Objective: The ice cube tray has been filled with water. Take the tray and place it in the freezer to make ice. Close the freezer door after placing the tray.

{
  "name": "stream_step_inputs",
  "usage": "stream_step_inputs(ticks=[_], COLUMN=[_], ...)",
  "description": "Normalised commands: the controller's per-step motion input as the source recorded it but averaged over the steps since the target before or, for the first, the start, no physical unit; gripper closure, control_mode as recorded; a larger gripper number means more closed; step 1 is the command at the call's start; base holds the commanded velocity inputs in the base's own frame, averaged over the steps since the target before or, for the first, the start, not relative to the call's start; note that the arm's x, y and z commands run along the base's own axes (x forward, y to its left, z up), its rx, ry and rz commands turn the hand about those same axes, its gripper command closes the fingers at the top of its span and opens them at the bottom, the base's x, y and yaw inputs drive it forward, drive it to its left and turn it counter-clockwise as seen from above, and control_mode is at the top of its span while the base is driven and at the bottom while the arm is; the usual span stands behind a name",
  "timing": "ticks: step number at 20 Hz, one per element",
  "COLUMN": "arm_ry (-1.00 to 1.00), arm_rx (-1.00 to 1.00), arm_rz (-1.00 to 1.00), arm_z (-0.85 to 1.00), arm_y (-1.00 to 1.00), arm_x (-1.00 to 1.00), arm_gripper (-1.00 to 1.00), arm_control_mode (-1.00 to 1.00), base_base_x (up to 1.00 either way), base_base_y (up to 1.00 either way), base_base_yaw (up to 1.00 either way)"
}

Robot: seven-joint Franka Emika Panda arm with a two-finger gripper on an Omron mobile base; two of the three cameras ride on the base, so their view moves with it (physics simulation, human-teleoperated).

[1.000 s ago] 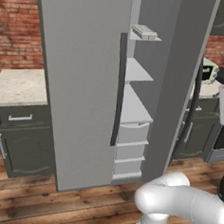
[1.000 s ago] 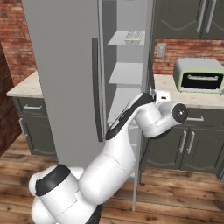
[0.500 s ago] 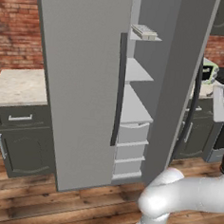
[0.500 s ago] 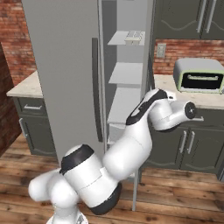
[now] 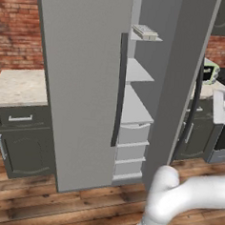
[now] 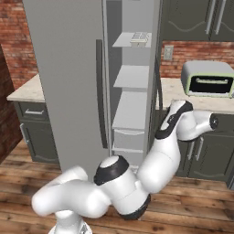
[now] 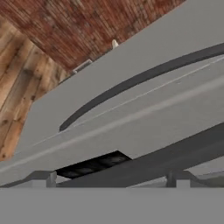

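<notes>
Ice cube tray (image 5: 145, 31) lay on the top white shelf of the freezer (image 5: 134, 102), upper centre of the left base frame, and showed again near the top centre of the right base frame, so the placing part looked done. What remained, by my reading, was shutting the freezer door (image 5: 183, 86), which stood open edge-on toward the camera, right of centre, with its long dark handle (image 5: 188, 118) on the outer face. The arm reached round to the right of that door, probably to get behind it and push. The hand's camera looked close along grey door panels and two dark curved handles. The gripper (image 7: 111, 177) showed only as two small tips at the bottom of that frame, too little to tell whether the jaws stood apart or together.

Plank wood flooring (image 5: 40, 204) ran across the bottom, red brick wall (image 5: 16, 25) filled the upper left, a pale stone counter (image 5: 16, 85) sat over dark cabinets at left, and a green toaster oven (image 6: 208, 80) stood at right.
</notes>
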Motion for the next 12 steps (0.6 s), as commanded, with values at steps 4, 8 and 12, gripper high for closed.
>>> stream_step_inputs(ticks=[4,8,12], arm_ry=[0.00,0.00,0.00], arm_rx=[0.06,0.01,0.00], arm_rz=[0.14,0.13,0.09], arm_z=[-0.32,-0.42,-0.29], arm_y=[-0.21,-0.02,-0.02], arm_x=[0.37,0.39,0.13], arm_gripper=[-1.00,-1.00,-1.00], arm_control_mode=[-1.00,-1.00,-1.00], base_base_x=[0.00,0.00,0.00], base_base_y=[0.00,0.00,0.00], base_base_yaw=[0.00,0.00,0.00])
